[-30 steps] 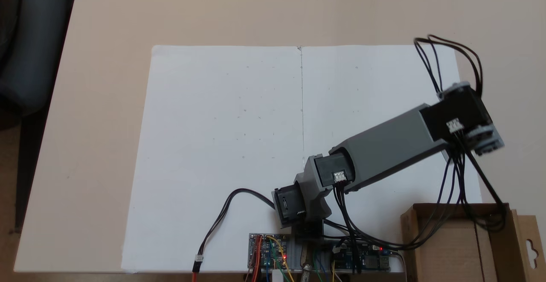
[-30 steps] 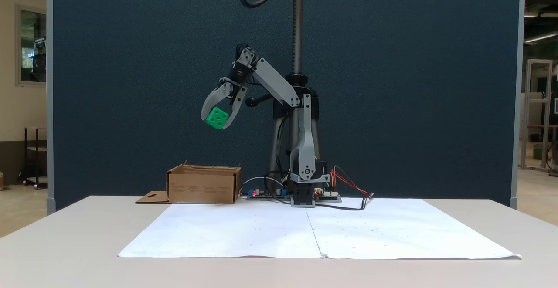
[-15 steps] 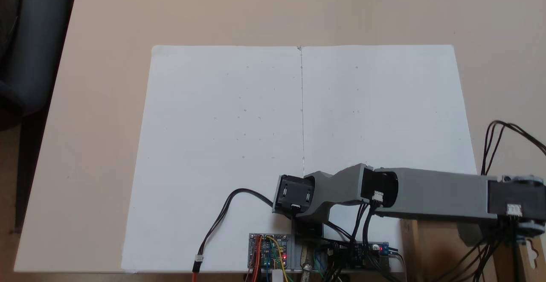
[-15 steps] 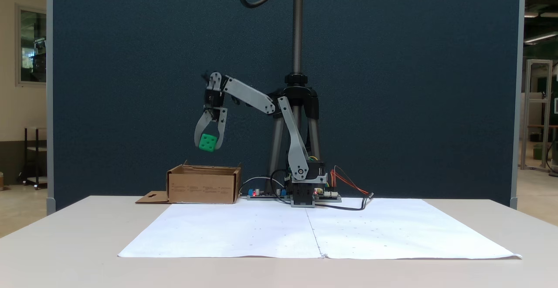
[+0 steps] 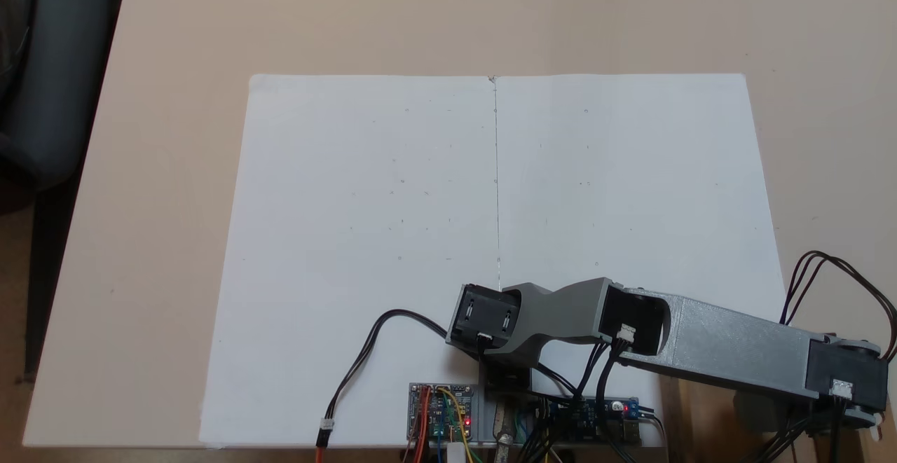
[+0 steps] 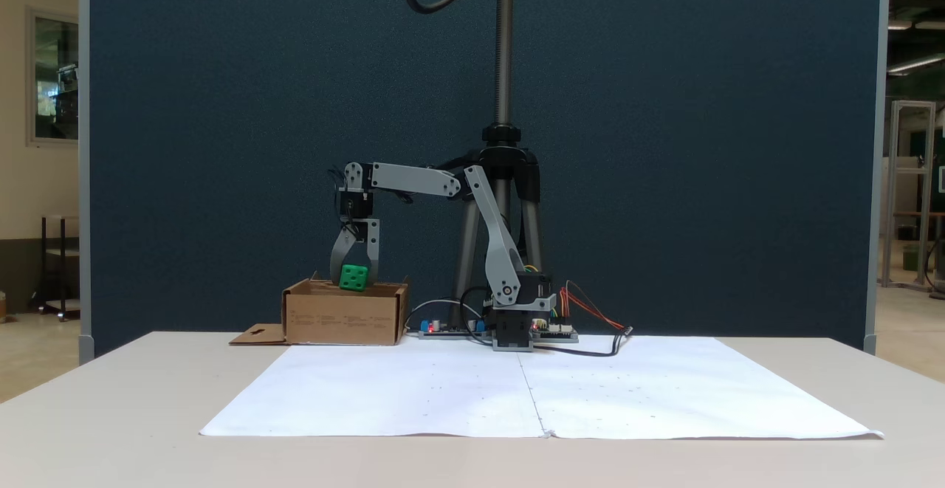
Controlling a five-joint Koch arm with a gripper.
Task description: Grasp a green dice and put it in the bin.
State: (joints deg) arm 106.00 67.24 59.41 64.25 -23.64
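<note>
Though labels unreadable, pincer [image 6: 355, 280] grips green dice [image 6: 354, 277] above bin [image 6: 345, 316].

No legible text, brand or number is found; faint printed lines are seen on the front wall of the bin [image 6: 343, 317], too small to be read, and the circuit boards [image 5: 440, 414] carry no readable marking.
</note>
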